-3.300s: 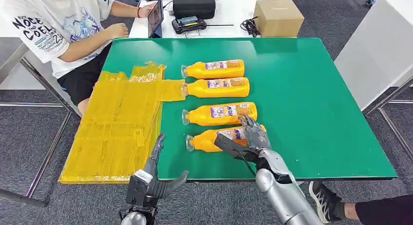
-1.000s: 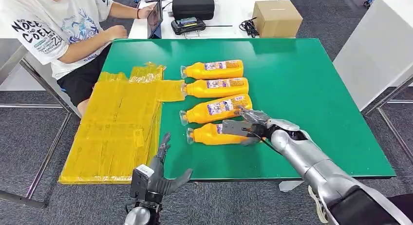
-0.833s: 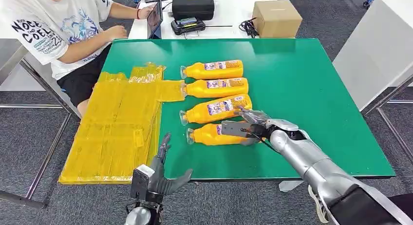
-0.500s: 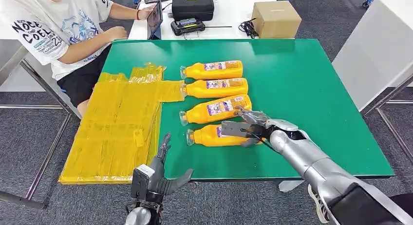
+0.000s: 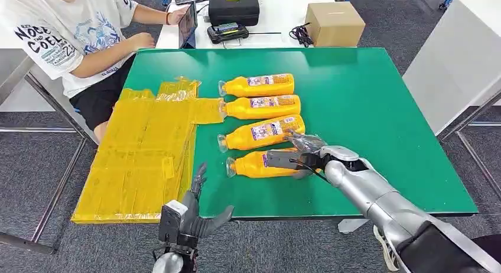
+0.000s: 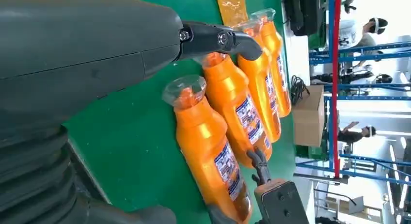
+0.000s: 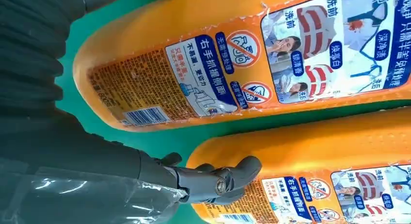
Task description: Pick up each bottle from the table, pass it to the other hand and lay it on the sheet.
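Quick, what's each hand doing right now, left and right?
Left hand: open, holding nothing, above the table's near edge.
Right hand: fingers open at the nearest orange bottle, which lies on the green table.

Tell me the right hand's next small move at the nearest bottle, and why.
Probably close the fingers and lift. The right hand lies over the label end of the nearest bottle, which still rests on the green table, while the left hand waits open near the yellow sheet.

A robotics lab: green work table [image 5: 378,107]; equipment case [image 5: 235,5] and cardboard box [image 5: 335,23] on white bench; blue racking [image 6: 334,78].
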Controlling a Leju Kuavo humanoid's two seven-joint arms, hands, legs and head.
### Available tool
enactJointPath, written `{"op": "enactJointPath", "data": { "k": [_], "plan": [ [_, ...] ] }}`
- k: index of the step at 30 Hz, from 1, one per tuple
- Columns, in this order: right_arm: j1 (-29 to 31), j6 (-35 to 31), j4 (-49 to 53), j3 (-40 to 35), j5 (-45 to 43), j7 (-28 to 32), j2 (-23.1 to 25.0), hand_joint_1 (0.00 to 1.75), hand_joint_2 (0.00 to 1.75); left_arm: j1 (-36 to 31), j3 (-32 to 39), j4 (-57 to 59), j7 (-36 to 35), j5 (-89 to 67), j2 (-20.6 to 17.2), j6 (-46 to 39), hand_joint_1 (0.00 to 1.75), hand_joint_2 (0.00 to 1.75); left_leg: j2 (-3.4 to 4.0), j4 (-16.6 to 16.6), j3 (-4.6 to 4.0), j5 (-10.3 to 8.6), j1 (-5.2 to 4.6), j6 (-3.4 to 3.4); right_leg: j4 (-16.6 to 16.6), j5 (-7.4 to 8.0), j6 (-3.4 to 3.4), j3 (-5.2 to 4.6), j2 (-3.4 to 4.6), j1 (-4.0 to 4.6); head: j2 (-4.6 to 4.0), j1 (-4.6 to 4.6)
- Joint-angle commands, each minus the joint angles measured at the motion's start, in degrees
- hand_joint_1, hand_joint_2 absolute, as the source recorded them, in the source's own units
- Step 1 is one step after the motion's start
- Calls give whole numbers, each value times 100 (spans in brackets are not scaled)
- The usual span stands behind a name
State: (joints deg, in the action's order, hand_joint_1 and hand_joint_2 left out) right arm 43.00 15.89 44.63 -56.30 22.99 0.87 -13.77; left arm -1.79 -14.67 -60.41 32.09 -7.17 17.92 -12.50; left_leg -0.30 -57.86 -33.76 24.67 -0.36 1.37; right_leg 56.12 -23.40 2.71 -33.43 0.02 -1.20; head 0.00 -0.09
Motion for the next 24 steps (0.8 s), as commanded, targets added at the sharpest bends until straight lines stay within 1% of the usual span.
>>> {"op": "enactJointPath", "data": {
  "k": [1, 10, 23, 24],
  "plan": [
    [-120, -156, -156, -318, 172, -131, 105, 0, 175, 5, -15, 38, -43, 4, -113, 6, 0, 175, 2, 5, 6, 1, 9, -9, -10, 1, -11, 9, 0, 9, 0, 0],
    [-172, -267, 40, -270, 328, -222, 46, 0, 175, 50, 40, -18, -52, -5, -112, -1, 0, 175, 3, 4, 2, 1, 10, -10, -10, 2, -13, 6, 1, 11, 0, 0],
    [-300, -185, 309, -197, 399, -190, -28, 0, 175, 61, 98, -4, -51, -37, -100, 7, 0, 175, -1, 3, 3, 1, 3, -6, -4, -1, -7, 4, -3, 3, 0, 0],
    [-300, -185, 309, -197, 399, -190, -28, 0, 175, 61, 98, -4, -51, -37, -100, 7, 0, 175, 1, 2, 0, 2, 11, -11, -9, 1, -14, 4, -2, 12, 0, 0]
  ]
}}
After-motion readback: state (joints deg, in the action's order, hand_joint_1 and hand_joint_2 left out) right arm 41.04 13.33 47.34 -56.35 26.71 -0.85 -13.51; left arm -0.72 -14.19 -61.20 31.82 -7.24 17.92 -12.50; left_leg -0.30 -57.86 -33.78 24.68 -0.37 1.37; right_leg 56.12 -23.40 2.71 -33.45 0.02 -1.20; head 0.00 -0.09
